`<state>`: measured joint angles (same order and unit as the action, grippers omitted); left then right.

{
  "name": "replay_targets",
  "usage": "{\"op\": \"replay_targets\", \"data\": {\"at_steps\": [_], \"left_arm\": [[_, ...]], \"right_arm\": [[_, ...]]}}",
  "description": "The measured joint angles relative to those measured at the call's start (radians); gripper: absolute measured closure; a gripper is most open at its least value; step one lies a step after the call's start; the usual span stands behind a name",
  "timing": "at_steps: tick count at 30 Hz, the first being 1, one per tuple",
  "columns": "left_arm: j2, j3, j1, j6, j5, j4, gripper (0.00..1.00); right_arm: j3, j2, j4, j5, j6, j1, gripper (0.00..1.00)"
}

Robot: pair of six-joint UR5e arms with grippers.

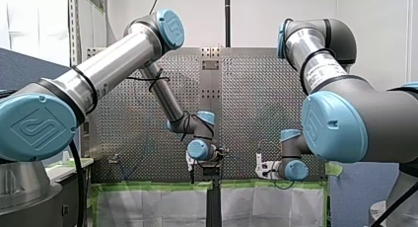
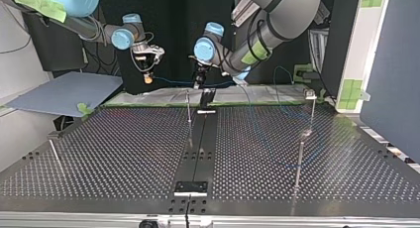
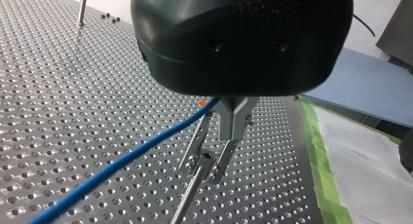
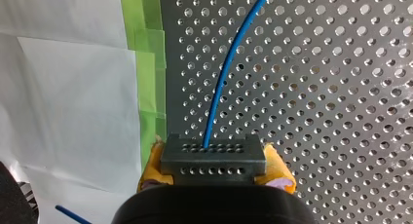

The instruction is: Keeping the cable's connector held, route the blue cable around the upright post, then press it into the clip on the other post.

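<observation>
The yellow-padded jaws of my right gripper (image 4: 215, 166) pinch the connector (image 4: 213, 158). The blue cable (image 4: 225, 73) passes between the closed jaws of my left gripper (image 3: 210, 168).

light: bright, even | glare: table (image 2: 124, 139) sheen — top view | shadows: soft

Blue cable (image 4: 224, 78) exits a dark grey perforated connector (image 4: 213, 153), clamped in my right gripper (image 4: 214, 169) jaws, and runs above the counter (image 4: 341, 87). Thin upright post (image 3: 187, 197) stands near the cable. Second post (image 2: 300, 158) well apart, small top fitting, probably the clip (image 2: 306, 133).
</observation>
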<state>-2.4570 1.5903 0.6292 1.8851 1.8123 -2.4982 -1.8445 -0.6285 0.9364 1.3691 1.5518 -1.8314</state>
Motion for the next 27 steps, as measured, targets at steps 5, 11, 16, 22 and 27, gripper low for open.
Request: {"op": "replay_targets", "data": {"at_steps": [5, 11, 16, 22, 27], "left_arm": [[-0.002, 0.0, -0.01, 0.02, -0.015, 0.017, 1.0], [-0.015, 0.0, -0.023, 0.047, -0.034, 0.025, 1.0], [-0.035, -0.001, -0.033, 0.06, -0.04, 0.031, 1.0], [-0.037, -0.001, -0.053, 0.078, -0.058, 0.034, 1.0], [-0.038, -0.005, -0.065, 0.08, -0.081, 0.036, 1.0]], "right_arm": [[0.006, 0.001, 0.0, -0.003, -0.003, 0.0, 1.0], [0.027, 0.0, -0.007, -0.003, -0.013, -0.005, 1.0], [0.04, 0.0, -0.011, -0.003, -0.017, -0.006, 1.0], [0.051, 0.0, -0.014, -0.004, -0.018, -0.007, 1.0], [0.064, 0.0, -0.022, -0.004, -0.019, -0.01, 1.0]]}}
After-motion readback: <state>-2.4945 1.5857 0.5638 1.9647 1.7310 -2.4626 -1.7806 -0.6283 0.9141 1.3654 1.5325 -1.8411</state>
